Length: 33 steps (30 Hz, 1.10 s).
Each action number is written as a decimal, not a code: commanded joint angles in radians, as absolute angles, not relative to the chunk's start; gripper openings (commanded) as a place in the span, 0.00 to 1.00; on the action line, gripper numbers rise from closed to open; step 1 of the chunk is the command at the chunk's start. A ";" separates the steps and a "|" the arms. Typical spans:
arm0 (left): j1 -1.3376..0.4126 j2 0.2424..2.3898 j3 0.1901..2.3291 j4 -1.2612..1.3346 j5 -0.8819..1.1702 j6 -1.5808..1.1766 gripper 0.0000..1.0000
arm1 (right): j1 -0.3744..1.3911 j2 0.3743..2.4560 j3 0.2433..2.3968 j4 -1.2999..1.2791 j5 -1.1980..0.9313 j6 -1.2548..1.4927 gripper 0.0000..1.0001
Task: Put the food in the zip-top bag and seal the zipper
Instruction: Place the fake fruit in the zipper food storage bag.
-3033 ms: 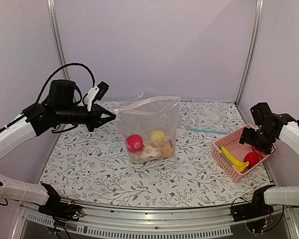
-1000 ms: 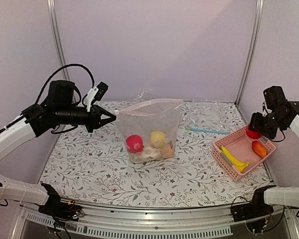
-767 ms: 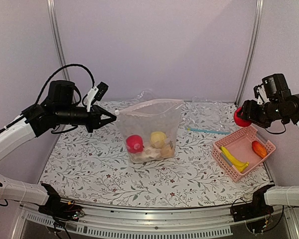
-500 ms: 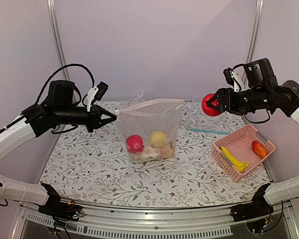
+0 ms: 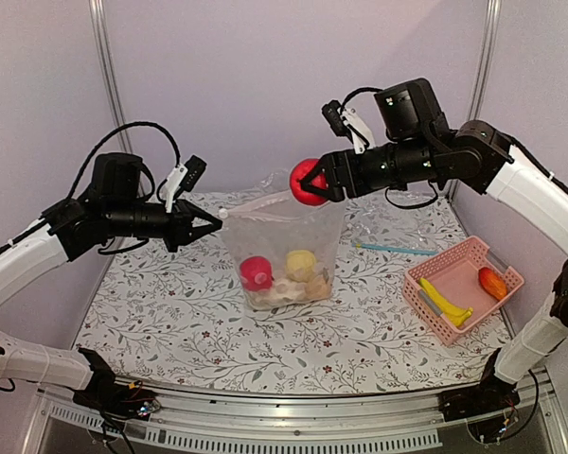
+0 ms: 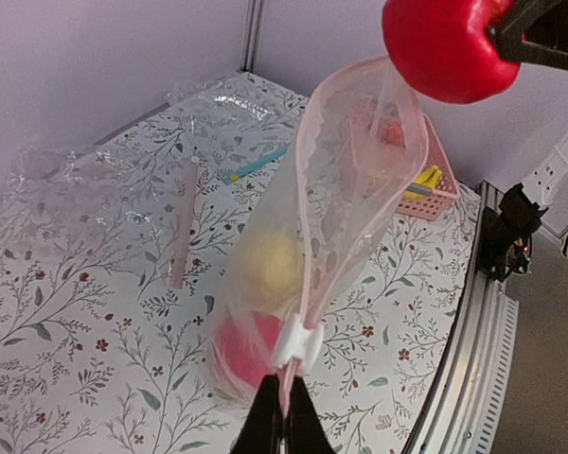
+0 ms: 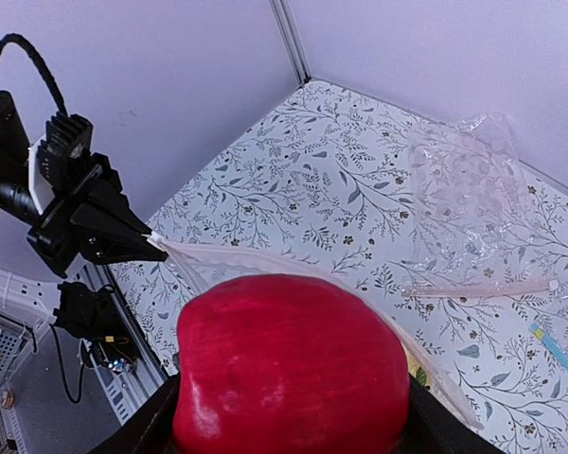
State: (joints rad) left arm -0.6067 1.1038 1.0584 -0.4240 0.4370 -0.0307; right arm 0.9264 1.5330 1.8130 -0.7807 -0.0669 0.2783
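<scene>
- My right fingers (image 5: 328,178): closed on the sides of a round red toy fruit (image 5: 308,182). In the right wrist view the fruit fills the whole gap between them.
- Position of that fruit: in the air just above the open mouth of the crinkly transparent zip-top bag (image 5: 284,241), not yet inside it.
- My left fingers (image 5: 206,223): pressed together on one corner of the bag's mouth. They hold it up so that the bag stands upright on the floral-patterned desk (image 5: 170,322).
- Thin pale zipper strip (image 6: 308,189): its two sides are spread apart in a long loop, unsealed.
- Already inside the bag: a second red toy fruit (image 5: 256,272), a yellow toy lemon (image 5: 300,262) and pale pieces (image 5: 286,288) at the bottom, which I cannot identify with certainty.
- Left to load: a yellow toy banana (image 5: 443,303) and an orange-red toy piece (image 5: 493,281). Both lie in the pink plastic basket (image 5: 424,307) at the right of the desk, well apart from the bag.
- Progress, as I judge it: loading is past halfway. The held fruit needs lowering and release, two items are yet to be fetched, and pressing the zipper closed is not yet begun.
- Not part of the task: a flat clear bag with a teal strip (image 5: 393,249), lying on the desk between the upright bag and the basket, toward the back.
</scene>
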 commanded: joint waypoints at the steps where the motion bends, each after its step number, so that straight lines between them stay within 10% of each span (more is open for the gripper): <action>1: -0.620 1.091 1.046 -0.403 0.442 -0.034 0.00 | 0.933 1.606 1.873 -0.795 -0.081 0.242 0.56; 33: -0.636 1.094 1.041 -0.393 0.484 -0.026 0.00 | 0.984 1.913 2.182 -1.085 0.168 0.220 0.55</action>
